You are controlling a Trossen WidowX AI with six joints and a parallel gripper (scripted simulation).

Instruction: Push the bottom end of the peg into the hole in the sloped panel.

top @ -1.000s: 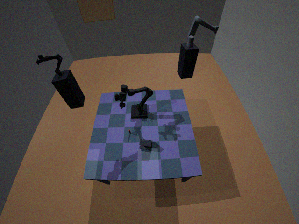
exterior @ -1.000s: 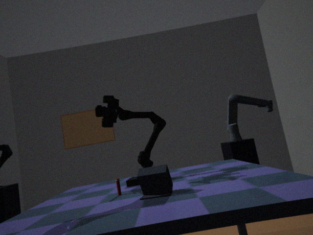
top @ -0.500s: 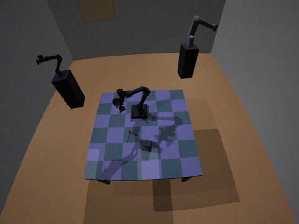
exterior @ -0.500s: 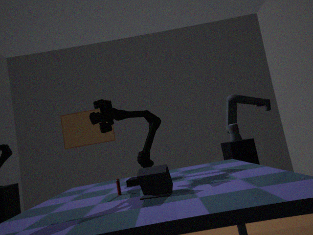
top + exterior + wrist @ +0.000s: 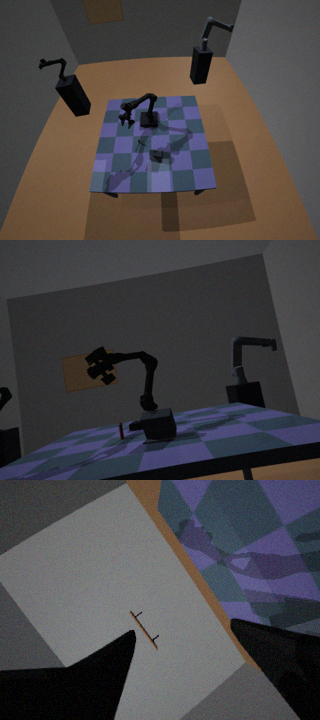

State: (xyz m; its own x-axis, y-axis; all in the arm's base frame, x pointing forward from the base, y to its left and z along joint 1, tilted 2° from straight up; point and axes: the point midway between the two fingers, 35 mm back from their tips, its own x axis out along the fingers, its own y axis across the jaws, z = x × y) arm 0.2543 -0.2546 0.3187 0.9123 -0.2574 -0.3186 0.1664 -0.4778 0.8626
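A thin red peg [image 5: 138,140] [image 5: 121,431] stands upright on the table, in front of the arm's base. The dark block with the sloped panel [image 5: 156,154] [image 5: 160,424] stands nearby, to the peg's right in the top and exterior views. Its hole cannot be made out. My gripper [image 5: 126,126] [image 5: 181,629] is open and empty. It hangs high above the table, behind and to the left of the peg in the top view. The wrist view shows neither peg nor panel between the spread fingers.
The checkered table [image 5: 201,178] [image 5: 237,444] carries my arm's base [image 5: 149,120] behind the peg and panel. Arm shadows cross the table. Two other arms stand on dark pedestals [image 5: 73,95] [image 5: 201,65] beyond the table, left and right.
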